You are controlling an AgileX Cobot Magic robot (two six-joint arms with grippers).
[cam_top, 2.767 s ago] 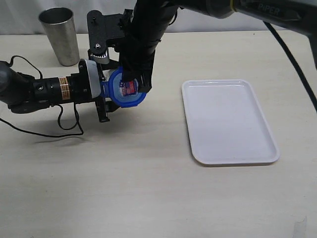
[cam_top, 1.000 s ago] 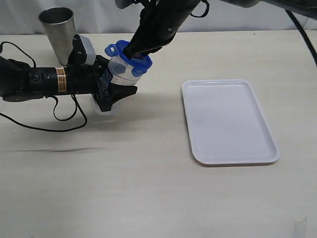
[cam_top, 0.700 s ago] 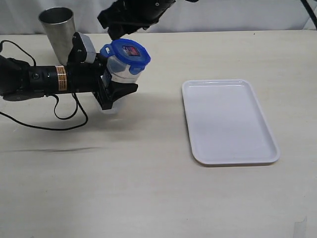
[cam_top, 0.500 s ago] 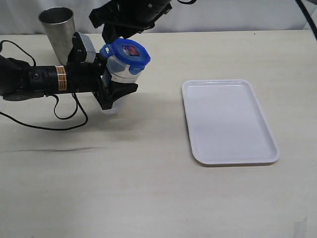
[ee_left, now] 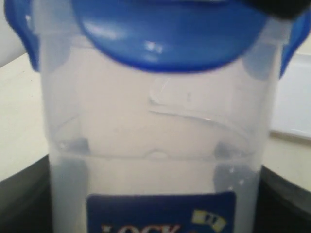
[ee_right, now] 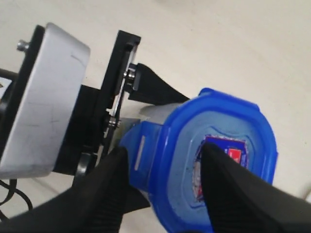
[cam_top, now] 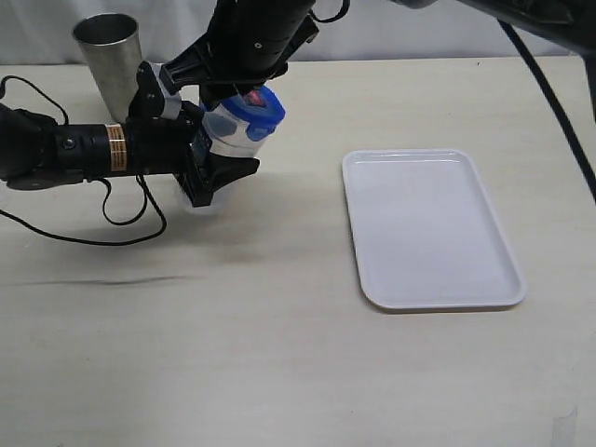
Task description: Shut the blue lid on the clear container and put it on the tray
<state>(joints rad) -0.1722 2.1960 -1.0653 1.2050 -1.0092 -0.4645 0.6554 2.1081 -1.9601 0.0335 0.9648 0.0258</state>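
My left gripper (cam_top: 223,142) is shut on the clear container (cam_top: 226,130) and holds it tilted just above the table. The container fills the left wrist view (ee_left: 155,145), with dark fingers (ee_left: 24,204) on both sides. The blue lid (cam_top: 260,110) sits on the container's mouth, and its flaps (ee_left: 19,34) stick out. My right gripper (ee_right: 164,148) is open right over the lid (ee_right: 218,160). One fingertip lies over the centre sticker and the other beside a side flap. The white tray (cam_top: 428,233) lies flat to the right with nothing on it.
A grey steel cup (cam_top: 112,65) stands at the back left, behind the left arm. A black cable (cam_top: 121,228) loops on the table under that arm. The right arm's body (cam_top: 261,28) hangs over the container from the back.
My right gripper let go of the lid, opened wide, lifted off, then came back down over it. The container in the left gripper has stayed in place for the last second.
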